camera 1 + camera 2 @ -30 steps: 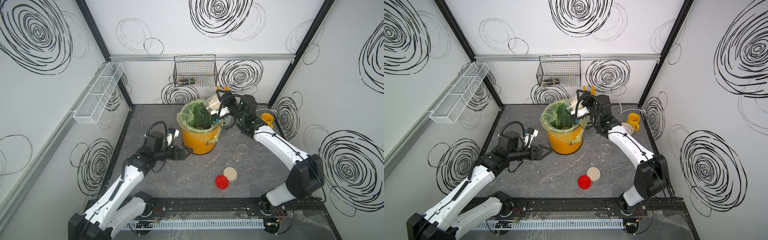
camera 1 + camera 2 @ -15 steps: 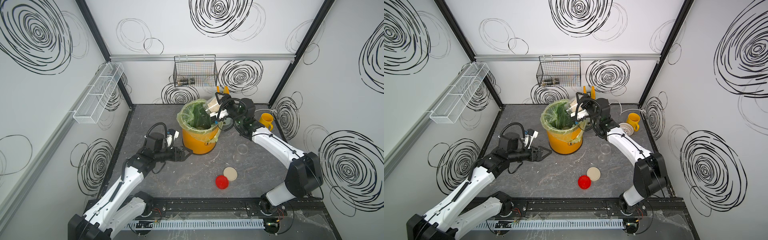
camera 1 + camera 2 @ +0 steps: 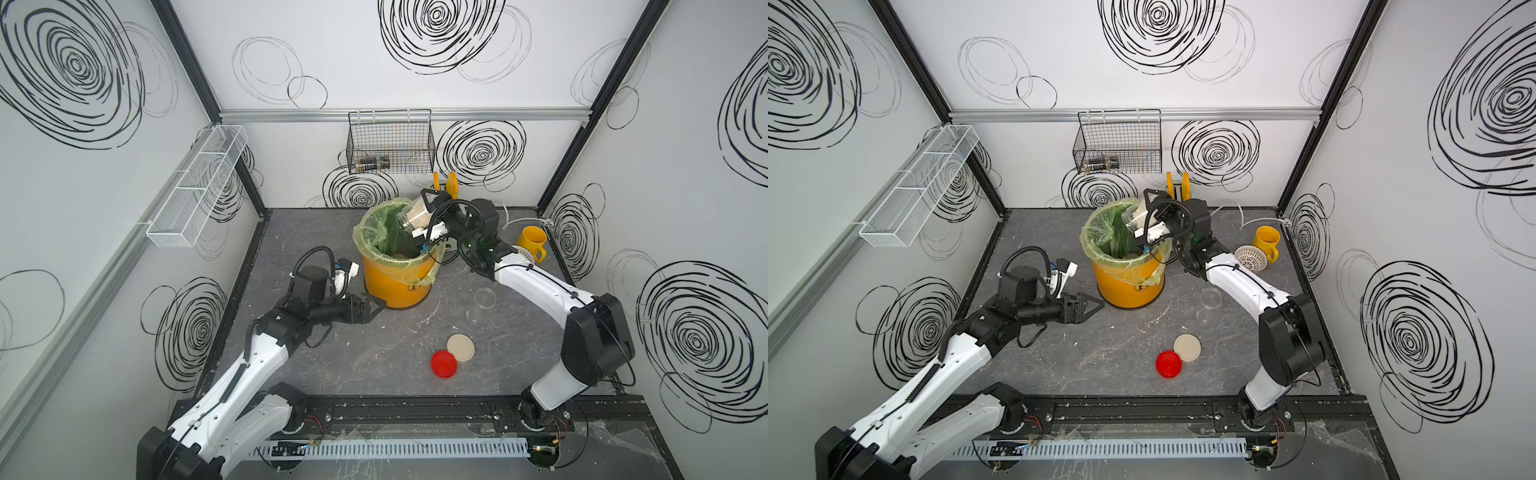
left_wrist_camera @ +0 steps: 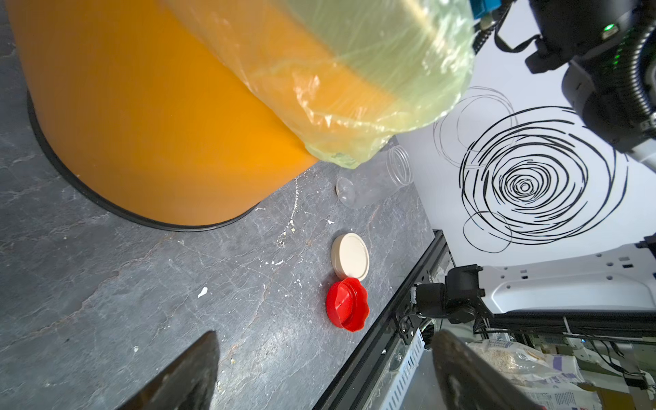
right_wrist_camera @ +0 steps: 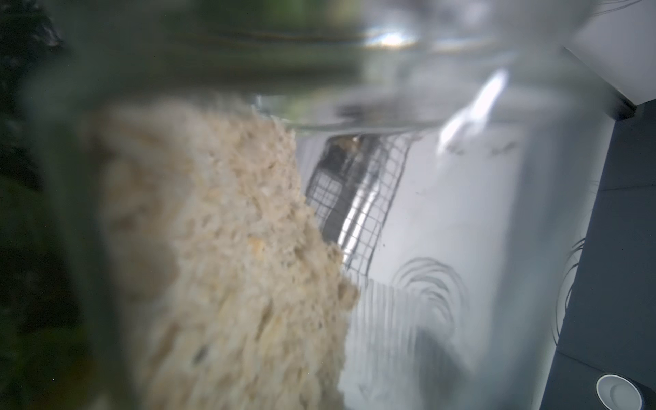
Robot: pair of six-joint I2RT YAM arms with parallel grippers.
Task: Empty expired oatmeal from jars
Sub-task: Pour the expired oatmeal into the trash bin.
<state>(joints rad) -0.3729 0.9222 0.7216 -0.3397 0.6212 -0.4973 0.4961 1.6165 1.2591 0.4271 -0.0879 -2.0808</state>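
There's the right pincer (image 3: 427,218) clamped on a small clear cylindrical jar (image 3: 406,222), tilted above the big orange bucket with green plastic liner (image 3: 395,286). Pale beige oatmeal flakes (image 5: 230,248) sit inside it. The left pincer (image 3: 374,307) gapes empty beside the bucket's base. A second clear jar (image 3: 482,303) stands empty on the grey bench (image 3: 374,357), near the round red lid (image 3: 444,364) and round cream lid (image 3: 460,347).

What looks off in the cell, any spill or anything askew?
Pale flakes are scattered over the table in front of the orange bucket, toward the red lid and cream lid; likely spilled oatmeal. The tilted jar is over the bucket, as intended. Nothing else stands out.
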